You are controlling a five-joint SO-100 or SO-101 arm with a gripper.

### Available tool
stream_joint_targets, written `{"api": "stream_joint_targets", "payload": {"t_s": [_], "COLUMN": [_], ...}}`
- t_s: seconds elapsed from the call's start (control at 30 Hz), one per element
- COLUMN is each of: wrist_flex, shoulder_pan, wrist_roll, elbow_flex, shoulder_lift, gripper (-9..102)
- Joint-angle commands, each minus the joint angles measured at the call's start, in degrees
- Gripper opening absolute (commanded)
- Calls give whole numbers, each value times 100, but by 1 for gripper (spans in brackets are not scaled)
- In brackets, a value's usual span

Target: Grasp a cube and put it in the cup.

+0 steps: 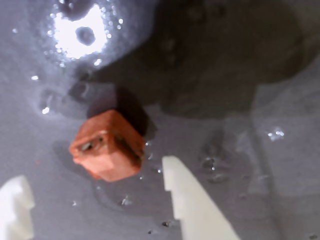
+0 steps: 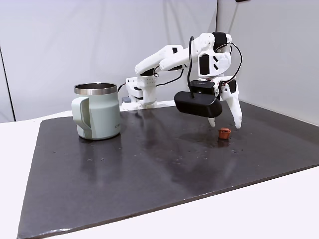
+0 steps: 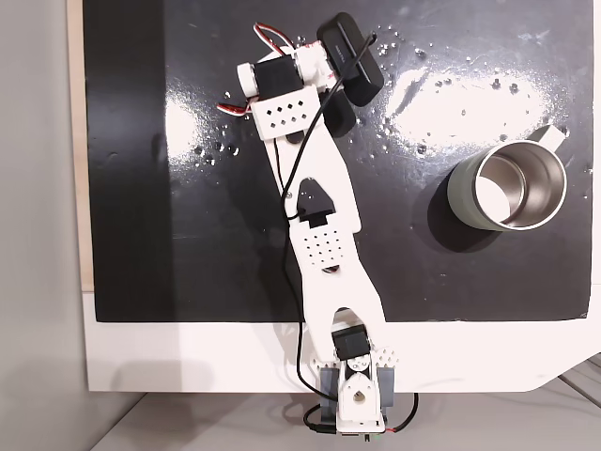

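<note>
From the wrist camera, the cube [image 1: 109,145] sits on the dark mat [image 1: 240,140], tilted a little, with one white fingertip [image 1: 175,175] just to its right and the other at the lower left corner. The gripper [image 1: 95,185] is spread wide, and the cube lies just ahead of the gap, touching neither finger as far as the blur lets me judge.

In a fixed view from the side, the arm [image 2: 169,57] reaches out over the mat [image 2: 149,164], its gripper [image 2: 225,122] pointing down with tips near the surface. The cube [image 2: 224,133] lies right below them. The cup [image 2: 97,111] stands upright, well apart to the left.

In a fixed view from above, the arm [image 3: 315,197] stretches across the mat [image 3: 169,235]; the cup [image 3: 507,188] stands open-mouthed at the right
</note>
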Motion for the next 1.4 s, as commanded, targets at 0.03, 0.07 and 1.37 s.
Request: {"api": "stream_joint_targets", "payload": {"t_s": [0.03, 0.07, 1.37], "wrist_flex": [26, 26, -9], "shoulder_pan": [-18, -18, -35], "wrist_roll": [-44, -44, 9], "elbow_flex": [-404, -439, -782], "shoulder_lift": [-35, -88, -668], "gripper": [29, 29, 7]}}
